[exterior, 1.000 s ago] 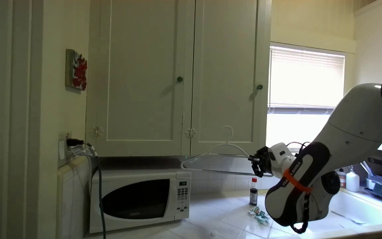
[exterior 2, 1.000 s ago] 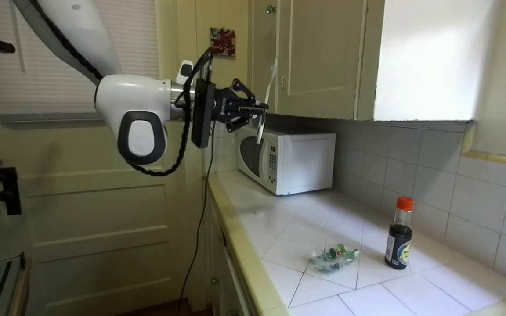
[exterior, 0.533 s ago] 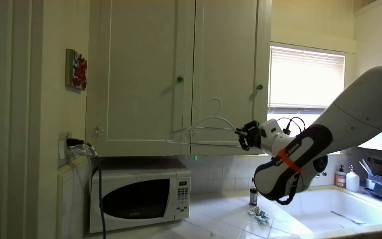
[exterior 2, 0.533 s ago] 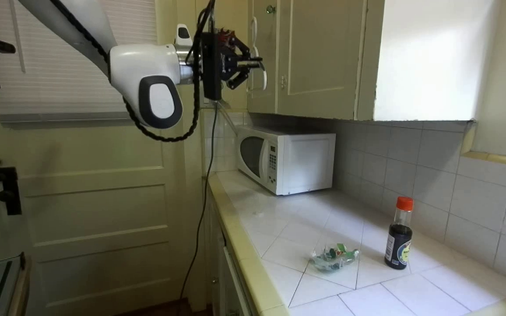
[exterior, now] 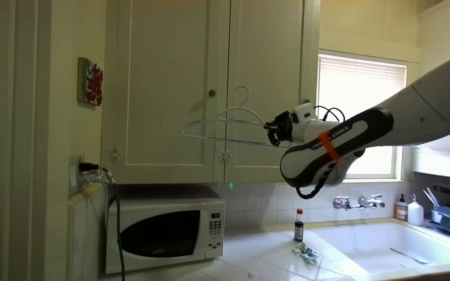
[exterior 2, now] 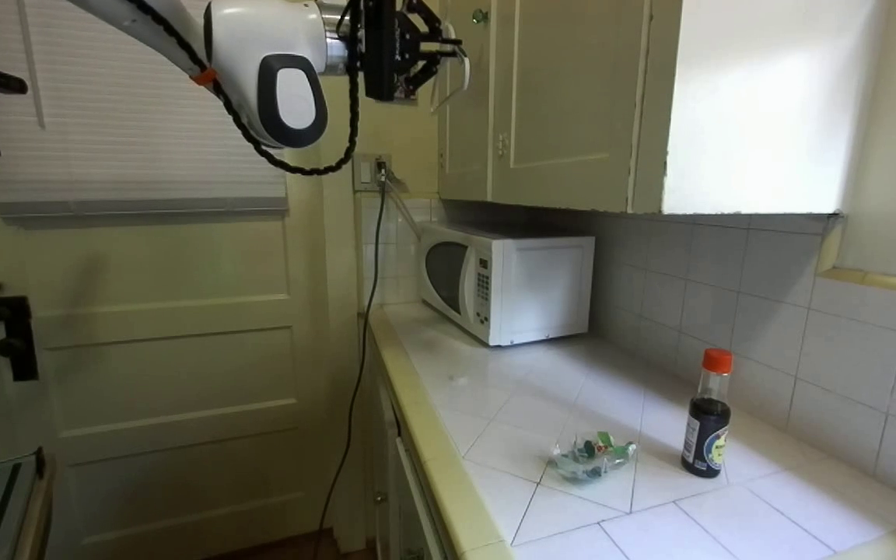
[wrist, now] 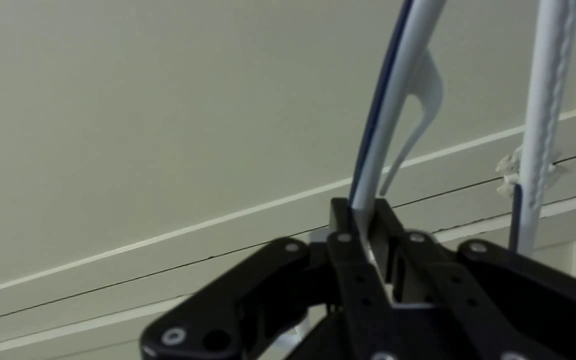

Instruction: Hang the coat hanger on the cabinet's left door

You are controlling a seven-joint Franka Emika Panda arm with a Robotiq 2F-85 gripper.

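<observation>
- Wrist view: my gripper [wrist: 362, 210] is clamped on the coat hanger [wrist: 396, 100].
- In an exterior view, it's in front of the cabinet's left door [exterior: 166, 86] and narrower door [exterior: 266, 58].
- Contact with the doors I can't judge.

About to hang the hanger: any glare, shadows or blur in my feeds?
In an exterior view, the window blows out white and the left door carries a soft shadow from its knob; in an exterior view, the cabinet's side is glaringly bright; in the wrist view, the coat hanger looks slightly soft-edged.

Claw [exterior 2: 457, 48] gripping hanger [exterior 2: 466, 71], cabinet's left door [exterior 2: 469, 148] behind, microwave [exterior 2: 545, 292] on counter [exterior 2: 541, 400]; red-capped bottle [exterior 2: 705, 435]
</observation>
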